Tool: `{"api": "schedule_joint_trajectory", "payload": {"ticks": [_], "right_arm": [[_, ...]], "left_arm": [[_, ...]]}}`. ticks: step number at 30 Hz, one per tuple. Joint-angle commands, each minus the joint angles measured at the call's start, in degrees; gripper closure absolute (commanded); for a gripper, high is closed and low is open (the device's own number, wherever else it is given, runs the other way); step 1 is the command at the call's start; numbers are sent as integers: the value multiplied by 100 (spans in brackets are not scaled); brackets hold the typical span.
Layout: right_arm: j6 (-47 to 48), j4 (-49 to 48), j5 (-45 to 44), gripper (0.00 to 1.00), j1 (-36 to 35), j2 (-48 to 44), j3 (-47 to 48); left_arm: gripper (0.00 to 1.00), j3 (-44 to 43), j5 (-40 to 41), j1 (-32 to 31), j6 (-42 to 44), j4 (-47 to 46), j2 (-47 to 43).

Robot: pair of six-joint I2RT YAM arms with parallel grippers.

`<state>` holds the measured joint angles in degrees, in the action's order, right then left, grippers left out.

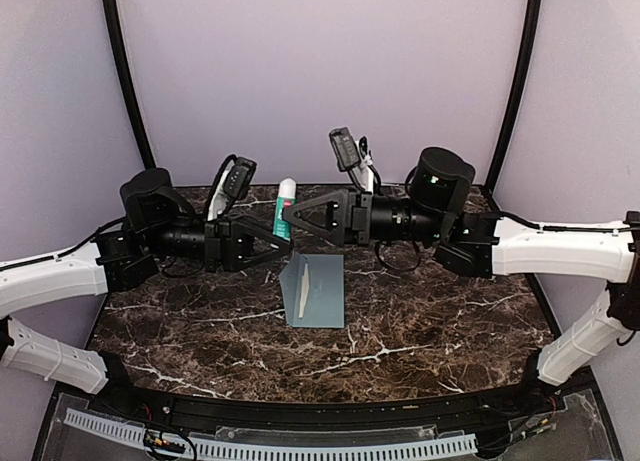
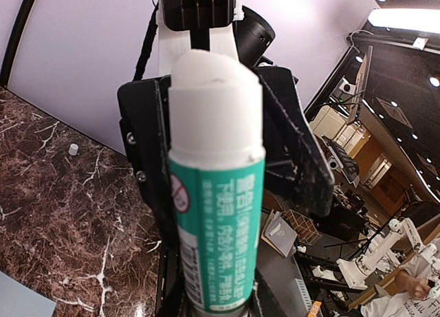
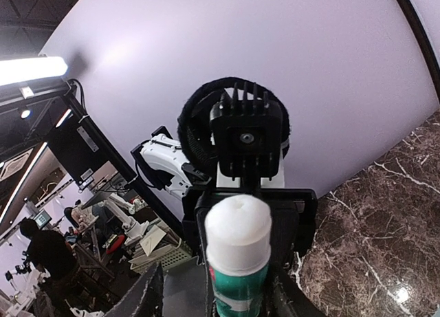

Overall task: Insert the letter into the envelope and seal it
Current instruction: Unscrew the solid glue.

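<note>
- I see the envelope (image 1: pixel 320 293) lying flat near the middle of the marble worktop (image 1: pixel 440 321), on the near side of both claws and apart from them.
- A pale narrow strip (image 1: pixel 301 287) runs along the envelope's left half; I cannot tell whether it is the flap or a sheet.
- The glue stick (image 1: pixel 285 207) stands upright toward the far edge, its white glue tip bare, between the two claws.
- My left gripper (image 1: pixel 278 241) is clenched on the stick's lower body, which rises from between its fingers in the left wrist view.
- My right gripper (image 1: pixel 294 218) has a finger on either side of the stick; I cannot tell whether it is pressing.
- A small white piece (image 2: pixel 73 149) sits on the marble by the right edge.
</note>
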<state>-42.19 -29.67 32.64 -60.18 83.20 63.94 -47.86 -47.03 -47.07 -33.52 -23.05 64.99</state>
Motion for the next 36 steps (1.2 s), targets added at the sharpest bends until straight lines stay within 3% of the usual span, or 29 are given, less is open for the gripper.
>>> {"api": "schedule_joint_trajectory", "payload": {"ticks": [1,13,28,36], "right_arm": [[6,-309,165,58,-84,78,206],[36,-320,40,91,-141,110,180],[974,1974,-2116,100,-669,315,1154],[1038,3266,-3319,100,-950,929,2098]], "left_arm": [[100,-143,-151,-12,-73,-347,38],[100,-112,-29,-30,-78,-378,52],[100,-357,2376,-30,705,1330,-273],[100,-345,2871,-30,683,1636,-272]]}}
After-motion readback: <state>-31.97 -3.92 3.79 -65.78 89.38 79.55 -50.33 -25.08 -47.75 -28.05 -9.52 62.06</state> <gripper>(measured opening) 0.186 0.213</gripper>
